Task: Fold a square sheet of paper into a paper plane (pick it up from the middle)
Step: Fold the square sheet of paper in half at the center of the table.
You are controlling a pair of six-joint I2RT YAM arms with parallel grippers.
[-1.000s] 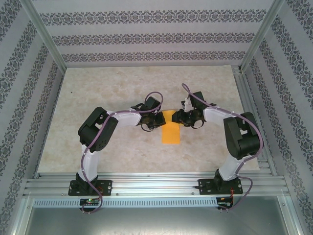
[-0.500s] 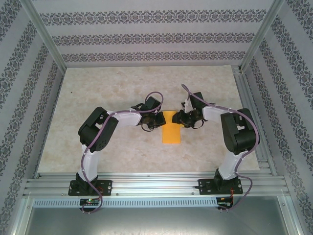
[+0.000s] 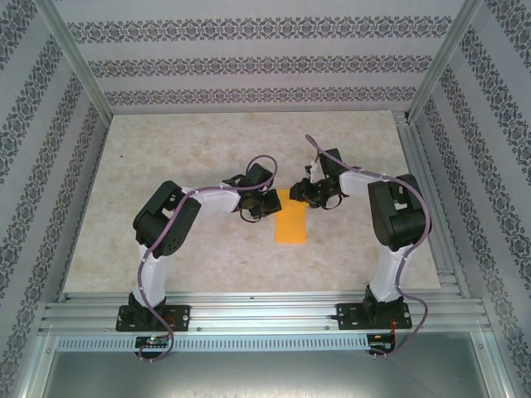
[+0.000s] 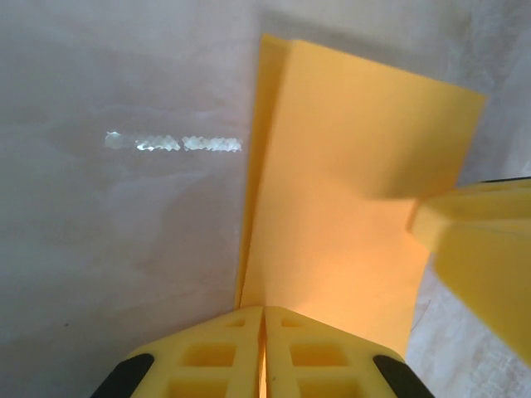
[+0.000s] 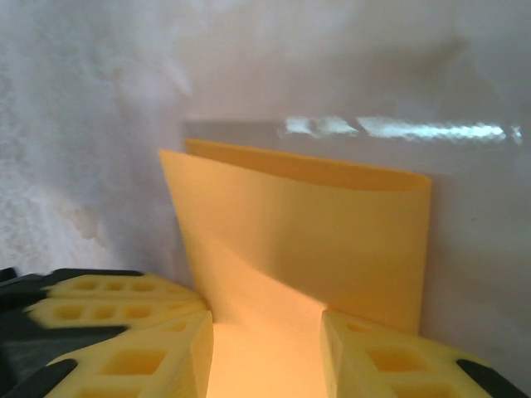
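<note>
Sheet of paper (image 3: 291, 225): orange-yellow, folded over into a narrow rectangle. Lies near the middle of the tabletop (image 3: 182, 149), long side running from the arms toward the far wall.
Far end of the sheet: tucked between the two hands; near end flat and free on the tabletop.
Left hand (image 3: 272, 201): at the sheet's left edge, reaching in from the left.
Left hand, wrist view (image 4: 263, 311): yellow fingers pressed together with no gap, pinching the sheet (image 4: 348, 191) where it runs into the seam. Two layers visible, gaping slightly along the left edge.
Right hand (image 3: 305, 192): at the sheet's right edge, just across from the left hand, close to it.
Right hand, wrist view (image 5: 265, 319): fingers apart, not clamped, with the sheet (image 5: 307, 224) passing through the gap. Rounded fold at the right edge, a shadow on the tabletop beyond it.
Right hand's finger (image 4: 481, 257): seen from the left wrist at the sheet's right side, over its edge; contact cannot be told.
Tabletop: pale, marbled, glare streaks in both wrist views.
Walls (image 3: 249, 62): patterned striped paper on three sides.
</note>
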